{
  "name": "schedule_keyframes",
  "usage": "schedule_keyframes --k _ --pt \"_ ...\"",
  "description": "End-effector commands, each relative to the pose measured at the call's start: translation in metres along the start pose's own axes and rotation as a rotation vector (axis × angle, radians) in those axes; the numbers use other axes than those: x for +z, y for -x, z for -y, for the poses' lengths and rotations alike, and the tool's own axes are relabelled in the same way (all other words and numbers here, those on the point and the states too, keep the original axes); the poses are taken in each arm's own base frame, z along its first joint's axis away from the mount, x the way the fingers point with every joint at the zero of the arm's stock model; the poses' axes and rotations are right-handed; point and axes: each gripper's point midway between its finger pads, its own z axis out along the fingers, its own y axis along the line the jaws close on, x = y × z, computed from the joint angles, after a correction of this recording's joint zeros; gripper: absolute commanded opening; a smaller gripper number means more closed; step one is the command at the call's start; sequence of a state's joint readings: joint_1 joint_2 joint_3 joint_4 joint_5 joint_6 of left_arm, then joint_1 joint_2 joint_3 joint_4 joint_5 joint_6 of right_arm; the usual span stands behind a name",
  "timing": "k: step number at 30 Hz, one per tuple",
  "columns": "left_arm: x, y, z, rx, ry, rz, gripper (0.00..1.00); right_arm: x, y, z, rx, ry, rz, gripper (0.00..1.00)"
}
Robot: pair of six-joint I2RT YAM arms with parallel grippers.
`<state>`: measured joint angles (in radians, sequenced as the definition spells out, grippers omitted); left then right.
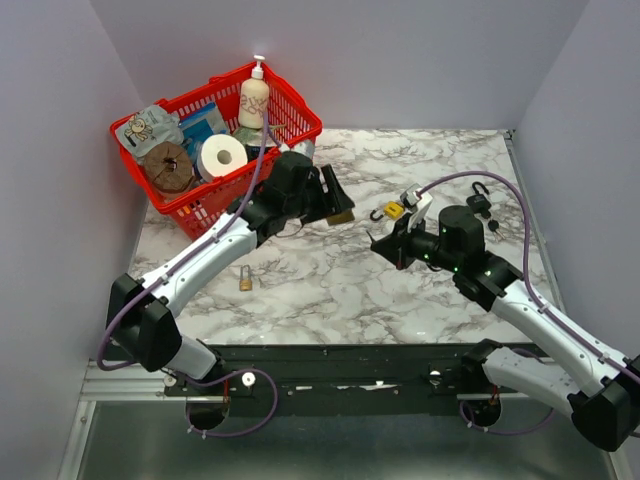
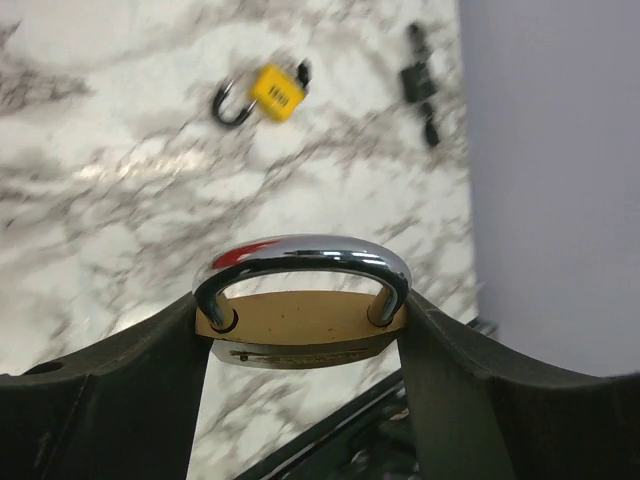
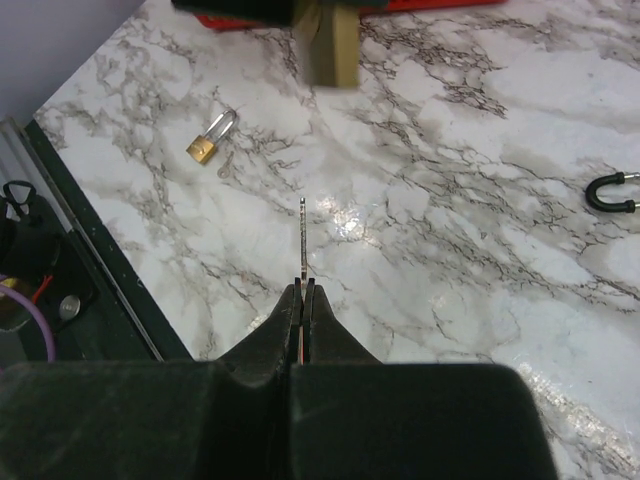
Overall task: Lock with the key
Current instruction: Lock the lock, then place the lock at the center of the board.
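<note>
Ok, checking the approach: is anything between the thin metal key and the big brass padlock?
Nothing visible: only air above bare marble separates the thin key in the right gripper from the chrome-shackled brass padlock in the left gripper. The small brass padlock lies aside.

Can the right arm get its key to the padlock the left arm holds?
Probably yes. The right arm has its jaws shut on the key, aimed roughly at the padlock in the left jaws; nothing lies between. The keyhole is not visible.

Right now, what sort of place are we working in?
Probably a staged robot test cell: plain walls box in a marble-patterned tabletop, a yellow padlock and small brass padlock lie loose, and a red basket holds household props.
</note>
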<state>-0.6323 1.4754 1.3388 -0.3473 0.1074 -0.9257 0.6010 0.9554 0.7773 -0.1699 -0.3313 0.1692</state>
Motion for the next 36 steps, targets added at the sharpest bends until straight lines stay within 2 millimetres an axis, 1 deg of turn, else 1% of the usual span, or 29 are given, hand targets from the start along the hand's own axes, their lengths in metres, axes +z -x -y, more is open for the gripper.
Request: schedule_keyframes --k 1,2,3,6,7,8,9,12,13,14,16,17,19,20,22,23,26,28,29,30,32,33,35,36 --pt "-0.02 -0.055 -0.06 0.192 0.174 -0.137 0.0 -0.004 -0.009 0.007 0.047 -0.051 -0.007 0.01" --pt "-0.025 -0.061 -0.073 0.21 0.213 -0.15 0.0 -0.004 -0.009 0.008 0.056 -0.057 -0.005 0.01" --pt "-0.025 -0.074 -0.09 0.224 0.245 -0.184 0.0 -0.003 -0.01 0.009 0.061 -0.06 -0.007 0.01" --pt "-0.029 -0.095 -0.121 0.235 0.333 -0.258 0.0 -0.002 -0.016 0.009 0.076 -0.056 -0.024 0.01" --pt "-0.03 -0.101 -0.128 0.24 0.351 -0.281 0.0 0.001 -0.018 0.009 0.081 -0.053 -0.032 0.01" --pt "-0.03 -0.107 -0.142 0.243 0.401 -0.308 0.0 0.002 -0.02 0.009 0.087 -0.053 -0.039 0.01" --pt "-0.031 -0.112 -0.154 0.249 0.44 -0.318 0.0 0.003 -0.022 0.01 0.091 -0.053 -0.047 0.01" --pt "-0.033 -0.121 -0.18 0.256 0.519 -0.35 0.0 0.007 -0.022 0.01 0.091 -0.048 -0.052 0.01" --pt "-0.033 -0.121 -0.186 0.26 0.538 -0.354 0.0 0.008 -0.021 0.01 0.089 -0.044 -0.05 0.01" --pt "-0.032 -0.121 -0.197 0.249 0.569 -0.367 0.0 0.009 -0.021 0.01 0.088 -0.042 -0.052 0.01" --pt "-0.029 -0.119 -0.205 0.249 0.592 -0.377 0.0 0.01 -0.022 0.009 0.09 -0.036 -0.056 0.01" --pt "-0.028 -0.122 -0.214 0.239 0.619 -0.401 0.0 0.01 -0.023 0.009 0.091 -0.036 -0.058 0.01" --pt "-0.025 -0.119 -0.22 0.223 0.638 -0.413 0.0 0.012 -0.024 0.009 0.093 -0.032 -0.06 0.01" --pt "-0.024 -0.121 -0.226 0.225 0.657 -0.437 0.0 0.012 -0.025 0.009 0.095 -0.031 -0.062 0.01" --pt "-0.019 -0.117 -0.229 0.216 0.665 -0.44 0.0 0.013 -0.025 0.009 0.098 -0.026 -0.061 0.01" --pt "-0.017 -0.122 -0.235 0.211 0.679 -0.464 0.01 0.013 -0.027 0.009 0.102 -0.025 -0.061 0.01" --pt "-0.011 -0.124 -0.24 0.195 0.69 -0.488 0.05 0.015 -0.027 0.008 0.113 -0.019 -0.062 0.01" --pt "-0.008 -0.126 -0.241 0.183 0.687 -0.499 0.12 0.015 -0.029 0.008 0.119 -0.018 -0.064 0.01" --pt "-0.007 -0.129 -0.244 0.177 0.695 -0.512 0.15 0.016 -0.028 0.007 0.122 -0.015 -0.062 0.01" --pt "-0.007 -0.131 -0.246 0.167 0.699 -0.519 0.21 0.016 -0.029 0.007 0.124 -0.015 -0.063 0.01" --pt "-0.007 -0.133 -0.251 0.155 0.711 -0.527 0.27 0.016 -0.03 0.007 0.128 -0.017 -0.064 0.01" --pt "-0.007 -0.134 -0.253 0.15 0.716 -0.532 0.36 0.016 -0.03 0.007 0.129 -0.017 -0.064 0.01" --pt "-0.007 -0.136 -0.256 0.143 0.727 -0.538 0.45 0.017 -0.031 0.008 0.131 -0.017 -0.066 0.01" --pt "-0.007 -0.136 -0.256 0.141 0.728 -0.54 0.55 0.017 -0.03 0.007 0.131 -0.016 -0.065 0.01"
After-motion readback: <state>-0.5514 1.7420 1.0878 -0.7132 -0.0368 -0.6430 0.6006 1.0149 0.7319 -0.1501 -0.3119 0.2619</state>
